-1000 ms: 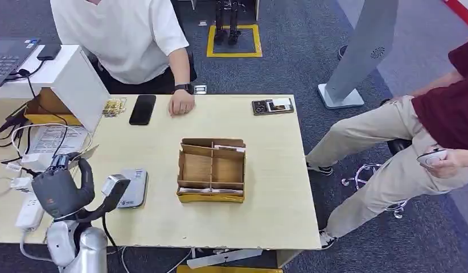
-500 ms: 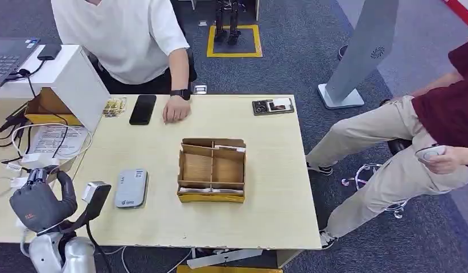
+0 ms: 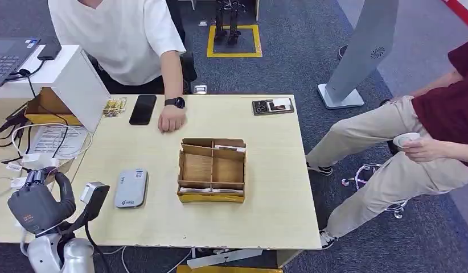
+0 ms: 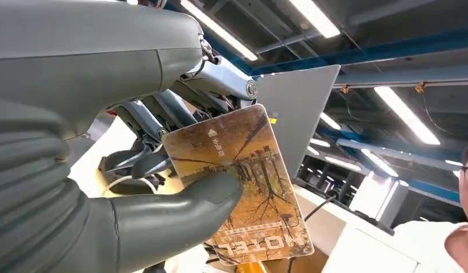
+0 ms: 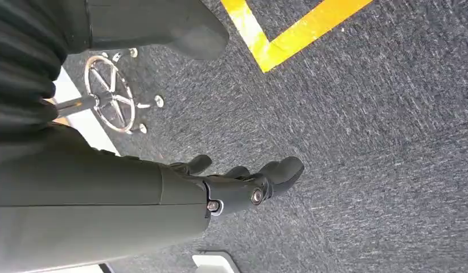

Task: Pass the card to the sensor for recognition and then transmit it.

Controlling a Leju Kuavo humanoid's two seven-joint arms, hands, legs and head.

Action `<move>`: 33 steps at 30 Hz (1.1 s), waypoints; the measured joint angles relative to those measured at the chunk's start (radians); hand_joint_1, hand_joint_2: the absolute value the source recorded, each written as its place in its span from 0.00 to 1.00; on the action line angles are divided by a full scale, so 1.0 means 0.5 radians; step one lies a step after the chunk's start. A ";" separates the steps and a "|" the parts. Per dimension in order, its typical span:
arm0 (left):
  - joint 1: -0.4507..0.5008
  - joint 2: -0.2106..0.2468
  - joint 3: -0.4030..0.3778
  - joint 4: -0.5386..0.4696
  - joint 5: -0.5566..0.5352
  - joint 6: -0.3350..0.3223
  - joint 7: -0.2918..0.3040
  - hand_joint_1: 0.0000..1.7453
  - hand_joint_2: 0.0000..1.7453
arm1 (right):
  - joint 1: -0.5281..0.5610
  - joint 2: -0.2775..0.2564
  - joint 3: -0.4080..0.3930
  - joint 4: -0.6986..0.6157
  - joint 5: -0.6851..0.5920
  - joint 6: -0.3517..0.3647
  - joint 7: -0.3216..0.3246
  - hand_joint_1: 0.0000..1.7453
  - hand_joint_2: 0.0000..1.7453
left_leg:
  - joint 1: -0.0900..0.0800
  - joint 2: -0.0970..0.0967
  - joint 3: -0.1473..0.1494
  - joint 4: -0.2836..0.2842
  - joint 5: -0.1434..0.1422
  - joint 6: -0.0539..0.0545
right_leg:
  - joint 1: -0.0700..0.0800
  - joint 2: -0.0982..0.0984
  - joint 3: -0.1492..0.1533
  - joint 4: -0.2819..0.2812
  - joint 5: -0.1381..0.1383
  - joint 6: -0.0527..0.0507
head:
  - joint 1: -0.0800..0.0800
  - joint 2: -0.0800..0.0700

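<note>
My left hand [image 3: 35, 205] hovers by the table's front left corner, to the left of the grey card sensor [image 3: 131, 188] that lies flat on the table. In the left wrist view this hand [image 4: 106, 170] pinches a brown hotel card [image 4: 249, 187] between the thumb and the fingers, with the card's printed face toward the camera. My right hand [image 5: 243, 182] hangs beside my body over the dark carpet; its fingers are loosely bent and it holds nothing.
A partitioned cardboard box [image 3: 212, 169] stands mid-table. A person in white rests a hand [image 3: 171, 119] on the table near a black phone [image 3: 143, 109]. A small dark tray [image 3: 273, 106] sits far right; cables [image 3: 44, 142] lie left. A seated person [image 3: 425, 148] is at right.
My left hand drew back from beside the sensor toward the table's left front corner, still with the card. The hand of the person in white slid forward on the table.
</note>
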 joint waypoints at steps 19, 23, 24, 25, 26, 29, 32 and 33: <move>-0.017 -0.004 -0.174 0.049 -0.540 0.000 0.310 1.00 1.00 | -0.004 0.000 0.008 0.000 0.023 0.006 -0.007 0.00 1.00 | 0.000 0.000 0.000 0.000 0.000 0.000 | 0.000 0.000 0.000 0.000 0.000 0.000 | -0.001 0.000; -0.005 0.019 -0.354 0.104 -0.610 0.000 0.637 1.00 1.00 | -0.005 0.000 0.012 0.000 0.036 0.012 0.000 0.00 1.00 | 0.000 -0.001 0.000 0.000 0.000 0.000 | 0.000 -0.001 0.001 0.000 0.000 0.000 | -0.001 0.000; 0.014 0.037 -0.424 0.124 -0.617 0.000 0.750 1.00 1.00 | -0.005 0.000 0.013 0.000 0.035 0.012 0.002 0.00 1.00 | 0.000 -0.001 0.000 0.000 0.000 0.000 | 0.000 -0.001 0.001 0.000 0.000 0.000 | 0.000 0.000; 0.037 0.054 -0.499 0.146 -0.625 0.000 0.842 1.00 1.00 | -0.004 0.000 0.012 0.000 0.031 0.012 0.003 0.00 1.00 | 0.000 -0.001 -0.001 0.000 0.000 0.000 | 0.000 -0.001 0.000 0.000 0.000 0.000 | -0.001 0.000; 0.059 0.063 -0.541 0.161 -0.628 0.000 0.868 1.00 1.00 | -0.005 0.000 0.013 0.000 0.029 0.012 0.003 0.00 1.00 | 0.000 -0.001 -0.001 0.000 0.000 0.000 | 0.000 -0.001 0.000 0.000 0.000 0.000 | 0.001 0.000; 0.094 0.082 -0.649 0.194 -0.632 0.000 0.894 1.00 1.00 | -0.005 0.000 0.013 0.000 0.027 0.012 0.003 0.00 1.00 | 0.000 -0.001 -0.001 0.000 0.000 0.000 | 0.000 -0.001 0.000 0.000 0.000 0.000 | 0.000 0.000; 0.108 0.116 -0.723 0.251 -0.625 0.000 1.003 1.00 1.00 | -0.005 0.000 0.017 0.000 -0.011 0.010 0.003 0.00 1.00 | 0.000 -0.001 -0.001 0.000 -0.001 -0.001 | 0.000 -0.001 0.000 0.000 0.000 0.000 | 0.000 0.000; 0.112 0.156 -0.753 0.278 -0.604 0.000 1.065 1.00 1.00 | -0.004 0.000 0.031 0.000 -0.050 0.008 0.011 0.00 1.00 | 0.000 0.000 0.000 0.000 -0.001 -0.001 | 0.000 -0.001 -0.001 0.000 0.000 0.000 | 0.000 0.000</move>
